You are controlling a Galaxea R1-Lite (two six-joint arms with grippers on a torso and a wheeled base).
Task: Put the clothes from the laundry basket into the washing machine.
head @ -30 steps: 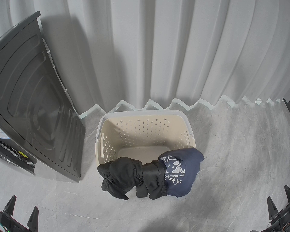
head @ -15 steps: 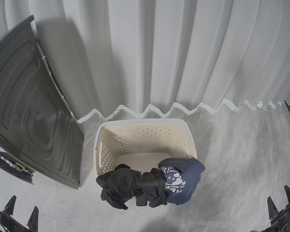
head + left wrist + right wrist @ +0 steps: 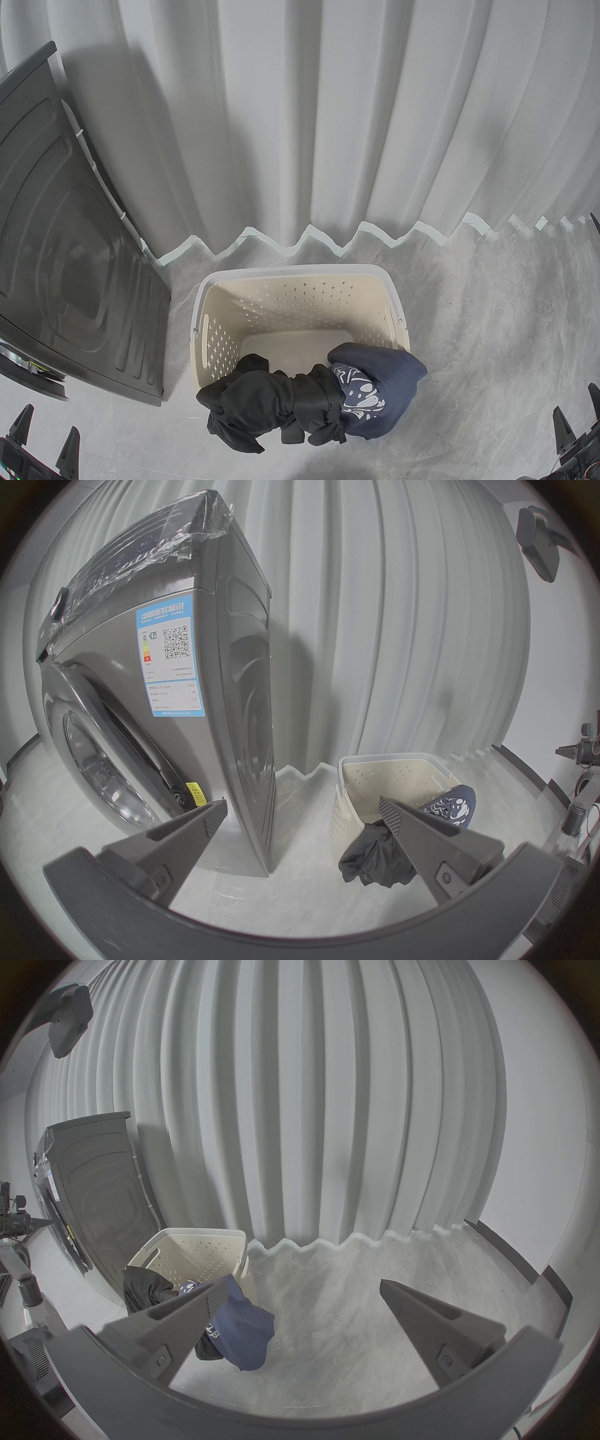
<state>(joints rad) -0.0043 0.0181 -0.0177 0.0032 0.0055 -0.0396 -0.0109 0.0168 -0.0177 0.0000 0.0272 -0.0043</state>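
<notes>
A cream laundry basket (image 3: 294, 272) with a white rim stands on the floor in front of me. A black garment (image 3: 262, 400) and a navy garment with a white print (image 3: 375, 387) hang over its near rim. The grey washing machine (image 3: 69, 262) stands to the basket's left, its round door (image 3: 100, 761) on the front face. My left gripper (image 3: 47, 431) is low at the near left, open and holding nothing. My right gripper (image 3: 575, 412) is at the near right, also open with nothing in it. Both are well short of the basket (image 3: 394, 780).
A white pleated curtain (image 3: 325, 125) hangs behind the basket and reaches the floor. The grey marble-look floor (image 3: 500, 312) spreads to the right of the basket. A dark baseboard (image 3: 506, 1250) runs along the right wall.
The whole head view has shifted: basket, machine and curtain hem sit lower in the picture, so the camera has moved. Both grippers hold the same open pose.
</notes>
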